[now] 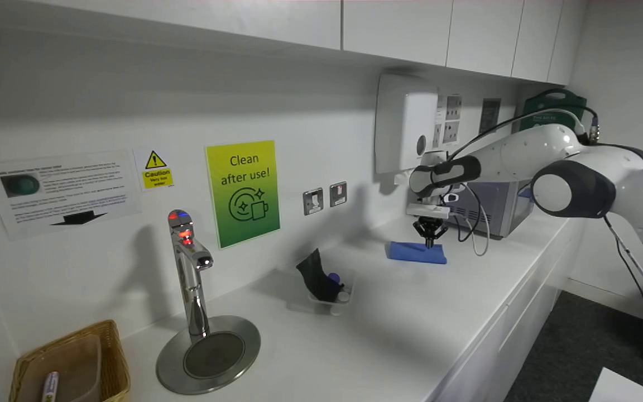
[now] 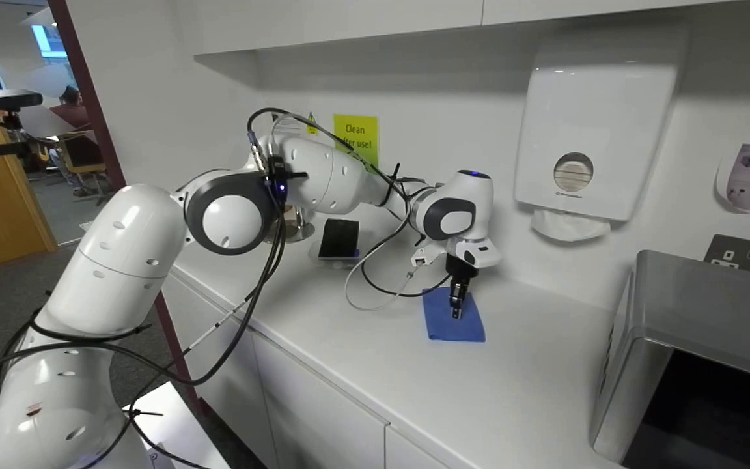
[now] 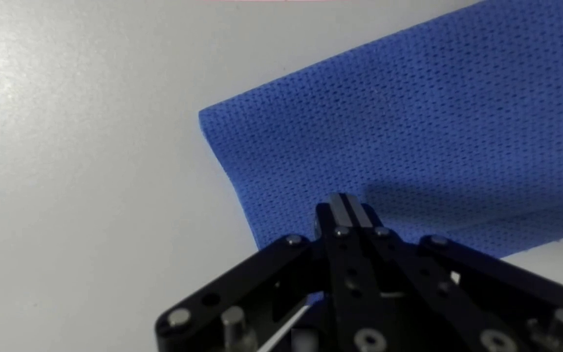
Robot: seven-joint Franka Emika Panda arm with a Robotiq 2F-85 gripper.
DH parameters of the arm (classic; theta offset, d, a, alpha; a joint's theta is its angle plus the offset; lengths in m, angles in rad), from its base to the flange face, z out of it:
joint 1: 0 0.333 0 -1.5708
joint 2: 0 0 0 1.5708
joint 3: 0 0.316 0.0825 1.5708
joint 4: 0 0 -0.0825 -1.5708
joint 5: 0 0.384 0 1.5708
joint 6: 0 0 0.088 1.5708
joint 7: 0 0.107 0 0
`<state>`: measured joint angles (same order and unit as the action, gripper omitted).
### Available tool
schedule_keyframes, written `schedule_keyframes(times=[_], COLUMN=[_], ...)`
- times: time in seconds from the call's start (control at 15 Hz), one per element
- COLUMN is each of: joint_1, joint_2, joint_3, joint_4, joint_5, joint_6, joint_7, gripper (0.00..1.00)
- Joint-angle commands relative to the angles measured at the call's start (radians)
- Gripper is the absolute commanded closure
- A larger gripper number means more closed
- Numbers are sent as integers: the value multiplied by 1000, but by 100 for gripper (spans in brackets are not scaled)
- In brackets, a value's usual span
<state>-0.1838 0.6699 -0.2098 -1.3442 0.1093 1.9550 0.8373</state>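
A folded blue perforated cloth [image 1: 409, 252] lies flat on the white counter [image 1: 388, 335]; it also shows in an exterior view [image 2: 446, 329] and in the wrist view [image 3: 399, 112]. My gripper [image 1: 430, 244] points down over the cloth, near one end of it; its tips also show in an exterior view [image 2: 456, 314]. In the wrist view, the two fingertips [image 3: 346, 198] are together with only a thin dark line between them and no cloth visible in it. The tips are at or just above the cloth; I cannot tell whether they touch it.
A grey microwave [image 2: 707, 303] stands on the counter. A paper towel dispenser [image 2: 599, 124] hangs on the wall by the arm. A clear tub [image 1: 335, 308] holds a black item [image 1: 318, 279]. Farther along are a chrome tap [image 1: 190, 290] and a wicker basket [image 1: 114, 357]. Cabinets [image 1: 394, 30] hang overhead.
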Motion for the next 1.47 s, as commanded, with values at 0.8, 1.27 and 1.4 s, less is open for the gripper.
schedule_keyframes(times=[0.8,1.27,1.4], joint_1=[-2,7,9], joint_2=[-14,-106,-143], joint_3=[0,-30,-34], joint_4=[-52,-207,-265], joint_5=[-8,-33,-35], joint_6=[39,139,174], joint_7=[-100,-167,-185], gripper=[100,100,100])
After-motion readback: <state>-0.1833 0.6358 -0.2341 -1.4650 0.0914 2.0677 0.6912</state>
